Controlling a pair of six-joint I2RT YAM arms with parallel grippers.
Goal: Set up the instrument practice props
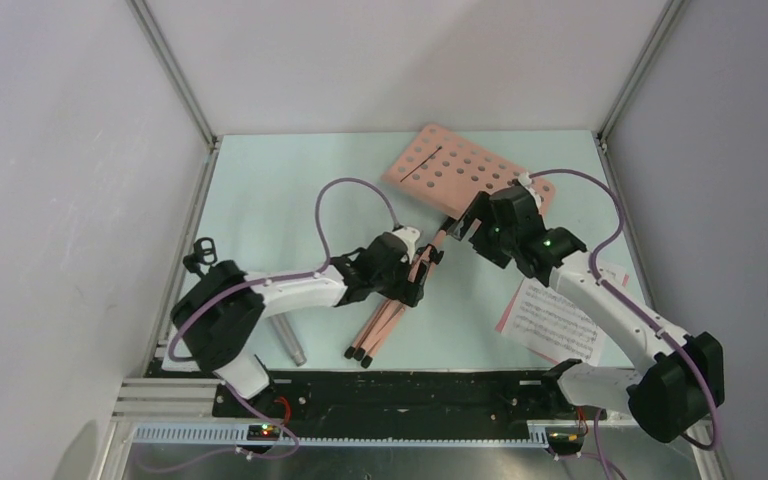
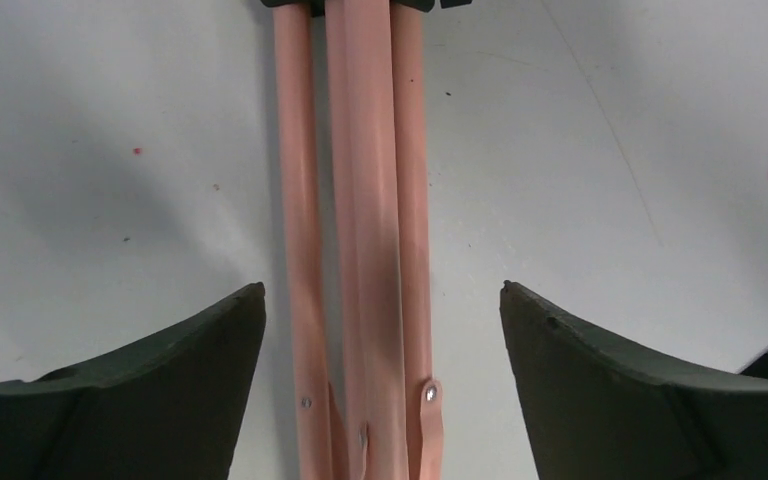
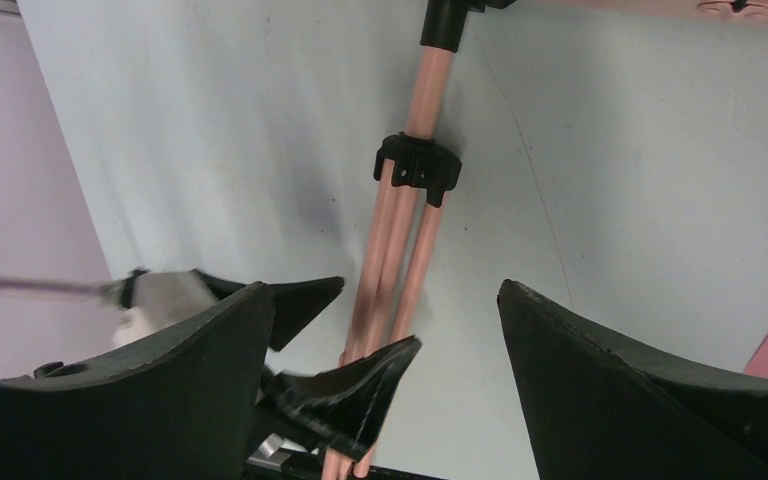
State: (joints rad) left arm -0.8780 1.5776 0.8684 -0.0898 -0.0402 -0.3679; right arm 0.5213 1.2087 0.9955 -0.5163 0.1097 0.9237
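Two pairs of jaws stand open over the salmon-pink tripod music stand with the perforated desk [image 1: 457,168], which lies flat on the pale table [image 1: 270,190] with its legs folded into one bundle. Its long axis runs on a slant, feet toward your near edge, desk at the far right. Your left gripper [image 2: 382,300] straddles the legs crosswise; they sit centred between the jaws, and neither pad appears to touch them. Your right gripper [image 3: 382,290] hangs over the shaft near the black collar [image 3: 417,168], closer to the desk, holding nothing. The left looks the readier to close. Room is fair: the white sheet-music pages [image 1: 550,320] lie beside the right arm and the grey handheld microphone [image 1: 288,342] by the left arm's base, both apart from the stand.
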